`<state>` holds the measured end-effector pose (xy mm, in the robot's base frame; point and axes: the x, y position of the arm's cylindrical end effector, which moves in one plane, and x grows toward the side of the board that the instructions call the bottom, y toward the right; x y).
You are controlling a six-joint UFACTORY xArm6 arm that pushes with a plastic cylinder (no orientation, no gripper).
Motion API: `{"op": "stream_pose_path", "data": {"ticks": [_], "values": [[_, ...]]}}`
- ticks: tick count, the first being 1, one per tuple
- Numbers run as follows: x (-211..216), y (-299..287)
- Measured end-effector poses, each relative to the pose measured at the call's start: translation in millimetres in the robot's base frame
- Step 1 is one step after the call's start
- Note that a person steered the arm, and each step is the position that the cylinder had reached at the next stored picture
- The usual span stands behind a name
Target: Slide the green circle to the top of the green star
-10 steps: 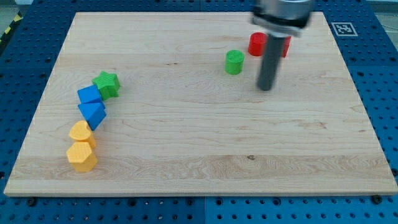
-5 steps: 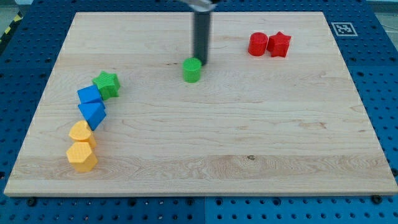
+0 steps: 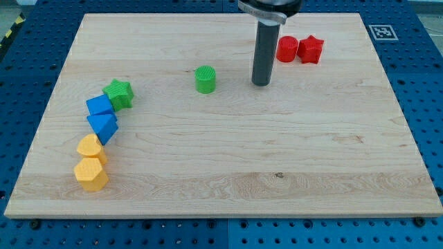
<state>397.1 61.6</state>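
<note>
The green circle (image 3: pixel 205 79) stands on the wooden board (image 3: pixel 228 159), left of centre near the view's top. The green star (image 3: pixel 119 94) lies far to its left, slightly lower, at the top of a chain of blocks. My tip (image 3: pixel 261 84) rests on the board to the right of the green circle, about a rod's width and more away from it, not touching it. The rod rises straight up out of the view's top.
A blue cube (image 3: pixel 100 106) and a blue triangle (image 3: pixel 103 126) sit just below the green star, then two orange blocks (image 3: pixel 91 161). A red cylinder (image 3: pixel 287 49) and a red star (image 3: pixel 311 49) sit right of my rod.
The green circle has slid left from near the red blocks to left of centre. My tip moved left behind it, then came back to the right, away from it.
</note>
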Motion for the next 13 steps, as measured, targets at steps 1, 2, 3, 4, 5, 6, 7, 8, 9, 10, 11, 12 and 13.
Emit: {"op": "stream_pose_path", "data": {"ticks": [1,2,3,4,5,6,7,8,9,10,11,12,13], "values": [[5.6,-35.2],[5.6,-107.6],[5.6,-167.8],[5.6,-175.5],[5.6,-124.3],[-12.7,-84.6],[-51.6,-80.7],[-61.7,-111.0],[-58.4,-148.8],[-44.2,-180.2],[-52.8,-157.3],[-58.4,-98.9],[-27.4,-74.0]]}}
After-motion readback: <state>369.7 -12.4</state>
